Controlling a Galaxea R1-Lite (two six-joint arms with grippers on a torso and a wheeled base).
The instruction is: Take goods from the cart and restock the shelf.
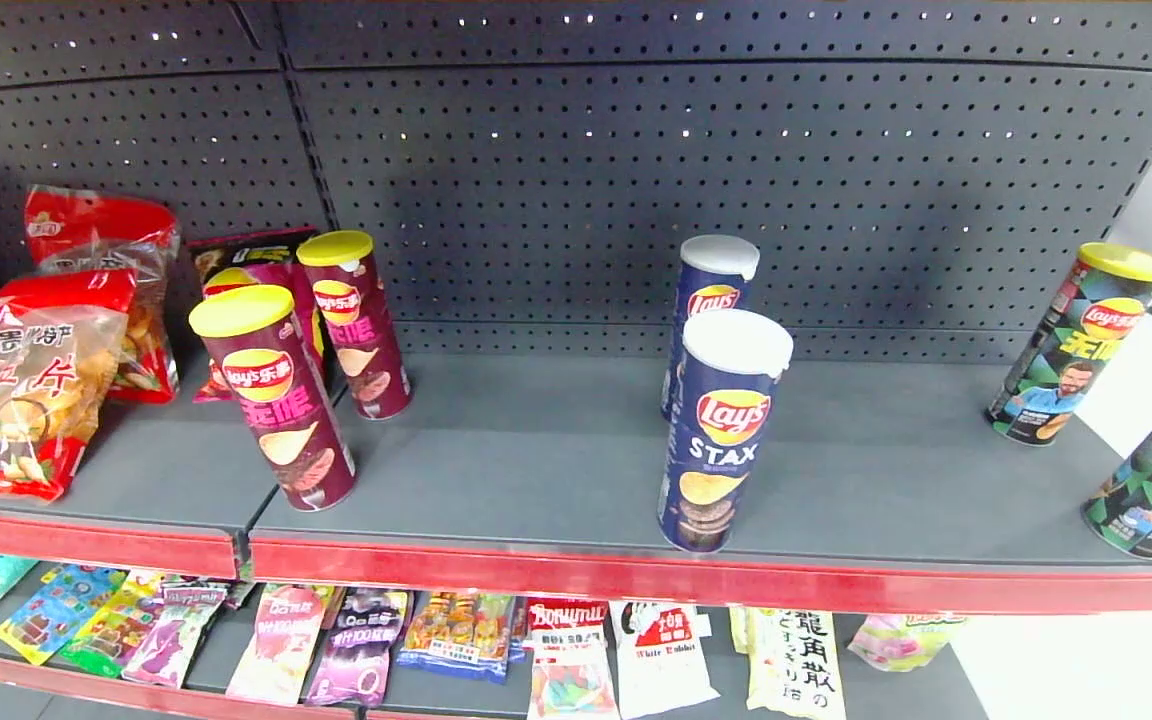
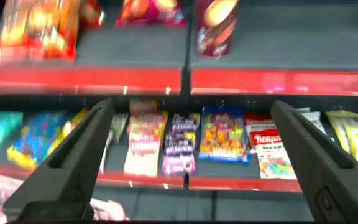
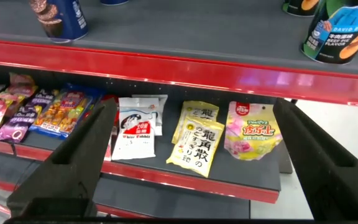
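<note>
Shelf: grey metal shelf with red front lip point(image 1: 536, 572), upper tier.
Left: two upright maroon chip cans with yellow lids point(image 1: 276, 400), red crisp bags point(image 1: 36, 390) beside them.
Centre: two navy chip cans with white lids point(image 1: 721, 430), one behind the other.
Right: green-black chip cans point(image 1: 1071, 360).
Lower tier: flat sweet packets point(image 1: 566, 650).
Left gripper point(image 2: 190, 106): spread wide, empty, facing lower tier.
Right gripper point(image 3: 194, 102): wide, empty too.

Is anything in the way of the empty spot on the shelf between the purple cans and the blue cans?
Nothing visible is. The shelf is bare between the purple cans and the blue cans, and its red front edge is open there.
</note>
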